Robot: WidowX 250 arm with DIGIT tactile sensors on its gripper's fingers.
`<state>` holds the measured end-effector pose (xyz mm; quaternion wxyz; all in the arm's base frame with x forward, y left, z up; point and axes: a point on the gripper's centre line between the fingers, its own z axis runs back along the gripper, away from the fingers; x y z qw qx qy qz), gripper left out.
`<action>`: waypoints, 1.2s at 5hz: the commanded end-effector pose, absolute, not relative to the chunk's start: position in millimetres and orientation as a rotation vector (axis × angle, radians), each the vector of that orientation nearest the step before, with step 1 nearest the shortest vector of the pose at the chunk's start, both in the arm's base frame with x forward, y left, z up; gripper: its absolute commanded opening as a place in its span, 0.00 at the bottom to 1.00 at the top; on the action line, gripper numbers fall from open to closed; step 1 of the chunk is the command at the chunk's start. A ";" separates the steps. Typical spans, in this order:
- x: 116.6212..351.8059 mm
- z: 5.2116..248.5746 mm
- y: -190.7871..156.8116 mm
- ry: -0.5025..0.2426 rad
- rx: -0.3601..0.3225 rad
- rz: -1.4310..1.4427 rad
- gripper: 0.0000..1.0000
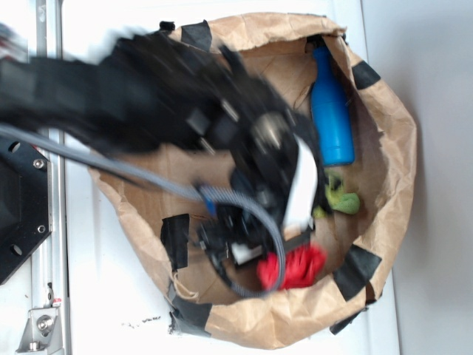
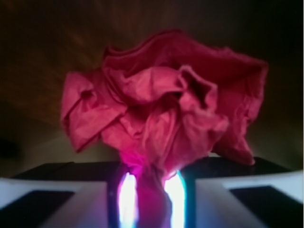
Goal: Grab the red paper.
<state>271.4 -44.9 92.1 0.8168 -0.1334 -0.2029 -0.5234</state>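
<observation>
Pinched between the two fingers at the bottom of the wrist view, the red paper fans out above them as a crumpled, many-folded wad that fills most of that view; a narrow twist of it runs down through the gap, so the fingers are clamped on the red paper. Seen from the exterior camera, the gripper and its blurred black arm reach into a brown paper bag whose rolled rim is patched with black tape. Red paper shows beside the gripper near the bag's lower rim. A fuzzy green plush toy lies towards the bag's right wall, and a blue bottle lies just above it, near the upper rim.
</observation>
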 end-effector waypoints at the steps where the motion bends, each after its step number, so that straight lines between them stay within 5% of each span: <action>1: 245.2 161.8 -4.6 -0.448 -0.165 -0.886 0.00; 2: 247.0 168.4 -4.6 -0.315 -0.112 -0.696 0.00; 3: 254.3 168.1 -11.9 -0.070 -0.009 -0.471 0.00; 5: 283.2 181.7 -25.3 0.006 0.013 -0.106 0.00; 6: 287.6 186.1 -22.6 -0.076 0.016 -0.096 0.00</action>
